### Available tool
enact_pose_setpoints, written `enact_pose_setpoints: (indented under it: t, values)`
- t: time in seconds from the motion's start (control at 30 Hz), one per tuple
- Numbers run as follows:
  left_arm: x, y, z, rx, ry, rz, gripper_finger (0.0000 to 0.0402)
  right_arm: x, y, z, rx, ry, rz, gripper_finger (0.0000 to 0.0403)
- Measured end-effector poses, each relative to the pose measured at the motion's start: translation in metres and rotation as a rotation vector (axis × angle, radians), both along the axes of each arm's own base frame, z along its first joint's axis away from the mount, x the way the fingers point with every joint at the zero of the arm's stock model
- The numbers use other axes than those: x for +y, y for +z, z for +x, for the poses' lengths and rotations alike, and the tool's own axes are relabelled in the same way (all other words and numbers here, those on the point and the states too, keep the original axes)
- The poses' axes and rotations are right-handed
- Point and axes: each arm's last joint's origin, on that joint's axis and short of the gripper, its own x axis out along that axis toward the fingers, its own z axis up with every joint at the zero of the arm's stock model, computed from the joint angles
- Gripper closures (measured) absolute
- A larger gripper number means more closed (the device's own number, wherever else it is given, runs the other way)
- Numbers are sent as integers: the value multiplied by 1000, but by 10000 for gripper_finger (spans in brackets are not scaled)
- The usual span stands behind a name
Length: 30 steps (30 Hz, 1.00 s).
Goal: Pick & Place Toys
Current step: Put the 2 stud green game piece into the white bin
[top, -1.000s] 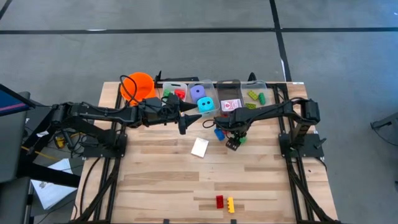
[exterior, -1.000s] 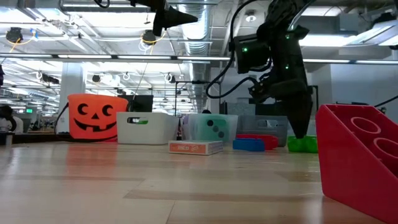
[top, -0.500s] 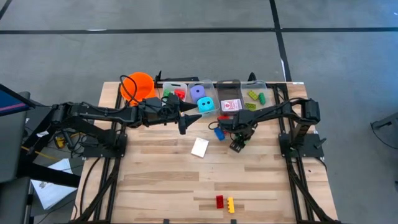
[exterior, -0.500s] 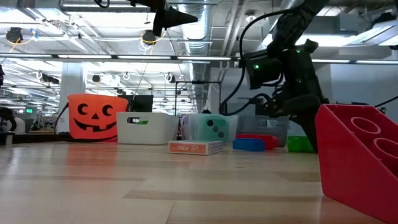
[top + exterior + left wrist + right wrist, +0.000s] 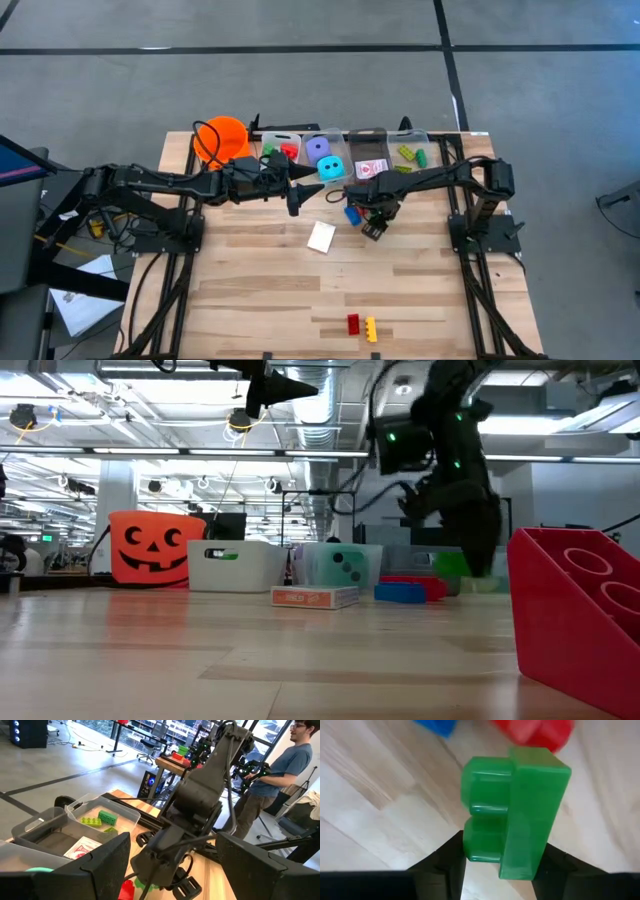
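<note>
My right gripper (image 5: 375,226) points down at the table's back middle, shut on a green brick (image 5: 515,810) that hangs just above the wood (image 5: 453,565). A blue brick (image 5: 352,213) and a red one (image 5: 535,731) lie flat on the table beside it. A red-and-white card (image 5: 321,236) lies flat to their left. A red brick (image 5: 352,323) and a yellow brick (image 5: 371,328) sit near the front edge. My left gripper (image 5: 297,197) waits open and level, high over the table's back left. My right gripper pinches the green brick between its two fingers (image 5: 442,862), from above, pointing down. One finger is on the studded side (image 5: 480,847), the other on the opposite flat side (image 5: 545,852). The brick is turned on its side and is lifted a little clear of the table.
A row of clear bins (image 5: 345,135) with bricks, dice and cards stands along the back edge, and an orange bucket (image 5: 222,138) at its left end. A person (image 5: 280,765) stands beyond the table's right side. Bare wood lies across the table's middle and left.
My right gripper has dipped to the table, taken hold of the green brick and come back up. The brick, which lay on the wood a second ago, is now lifted a little clear of it.
</note>
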Motion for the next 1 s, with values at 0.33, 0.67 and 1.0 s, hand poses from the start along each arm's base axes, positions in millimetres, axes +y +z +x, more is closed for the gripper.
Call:
enact_pose_setpoints:
  t: [0.33, 0.67, 1.0]
  values:
    - [2, 12, -13, 15, -4, 159, 116, 17, 93, 19, -290, 145, -167, 240]
    - [9, 34, -62, 55, 39, 115, 116, 31, 182, -8, -701, 141, -235, 240]
    - [6, 25, -37, 1, -84, 12, 116, 42, 225, 9, -1057, 166, -198, 240]
